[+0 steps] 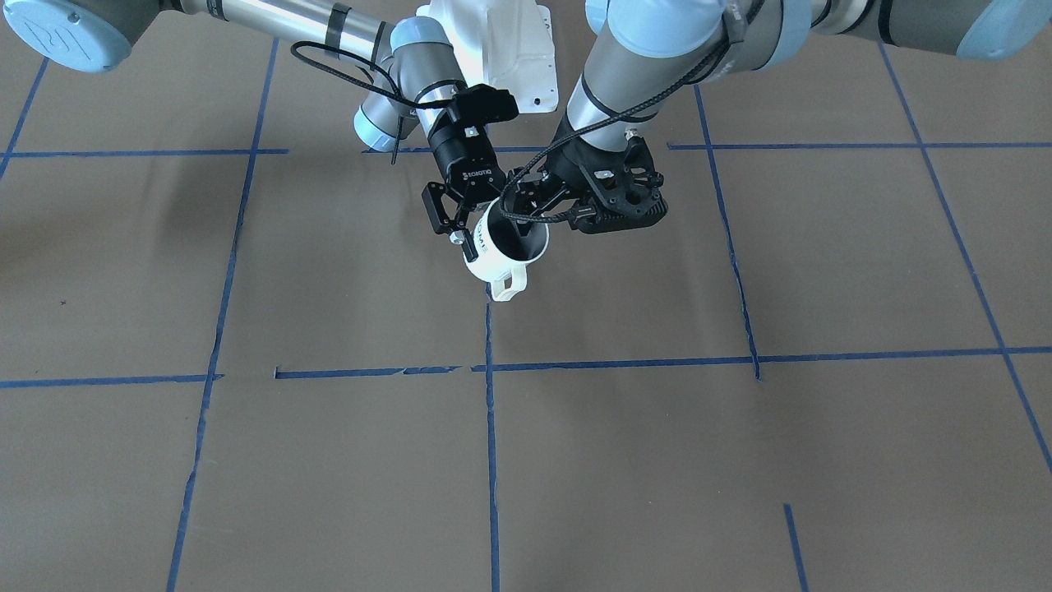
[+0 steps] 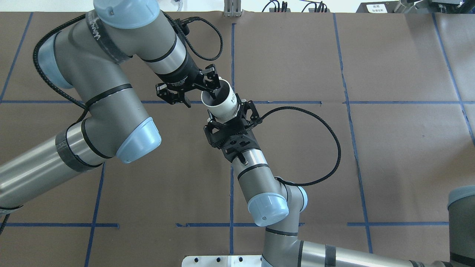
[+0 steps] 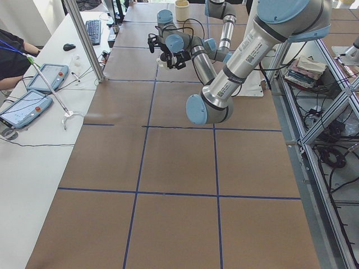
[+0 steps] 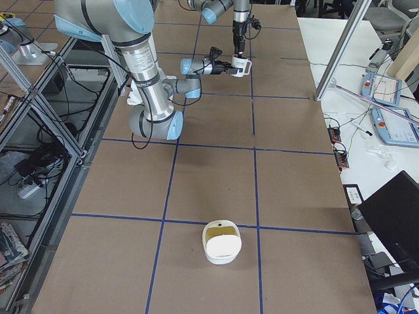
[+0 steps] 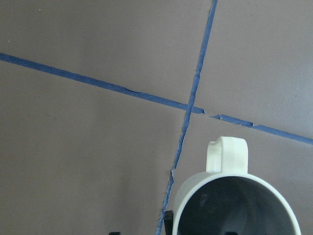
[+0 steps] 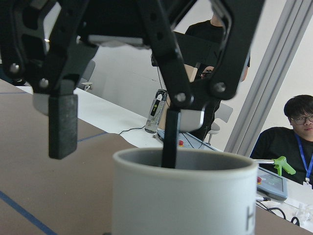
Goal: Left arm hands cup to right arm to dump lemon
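Brown taped table (image 1: 657, 460), "ROBOTIQ"-lettered right gripper (image 2: 228, 113) clamping white cup (image 1: 496, 251), left gripper (image 2: 202, 94) spread, one finger (image 6: 170, 139) inside it.

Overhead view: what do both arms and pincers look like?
Both the left arm and the right arm are silver-grey tubes with pale blue joint caps, black bands and a braided black cable. The left pincer is a wide black open linkage; the right pincer is compact, black, lettered ROBOTIQ in white.

The left tool (image 2: 200, 91) and right tool (image 2: 230, 112) hem the raised cup (image 2: 222, 105). A looping cable (image 2: 336, 141) hangs beside them; bare table (image 1: 657, 477) spreads below.
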Action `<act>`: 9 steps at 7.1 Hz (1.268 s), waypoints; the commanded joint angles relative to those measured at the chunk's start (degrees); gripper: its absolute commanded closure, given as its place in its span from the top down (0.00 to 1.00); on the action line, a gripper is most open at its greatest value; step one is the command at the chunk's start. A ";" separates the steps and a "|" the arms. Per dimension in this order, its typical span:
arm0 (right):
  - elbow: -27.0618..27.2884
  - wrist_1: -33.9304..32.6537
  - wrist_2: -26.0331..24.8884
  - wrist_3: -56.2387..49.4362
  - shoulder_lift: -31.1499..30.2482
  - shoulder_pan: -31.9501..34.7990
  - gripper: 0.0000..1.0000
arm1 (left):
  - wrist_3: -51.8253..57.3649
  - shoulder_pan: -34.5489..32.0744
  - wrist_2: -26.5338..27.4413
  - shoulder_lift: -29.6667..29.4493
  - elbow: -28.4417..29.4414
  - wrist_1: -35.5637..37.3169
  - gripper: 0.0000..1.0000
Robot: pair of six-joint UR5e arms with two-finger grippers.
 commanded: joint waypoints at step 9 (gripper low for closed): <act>0.09 0.32 0.00 0.09 0.51 -0.35 1.00 | -1.02 -0.05 0.41 0.35 1.80 -2.33 0.00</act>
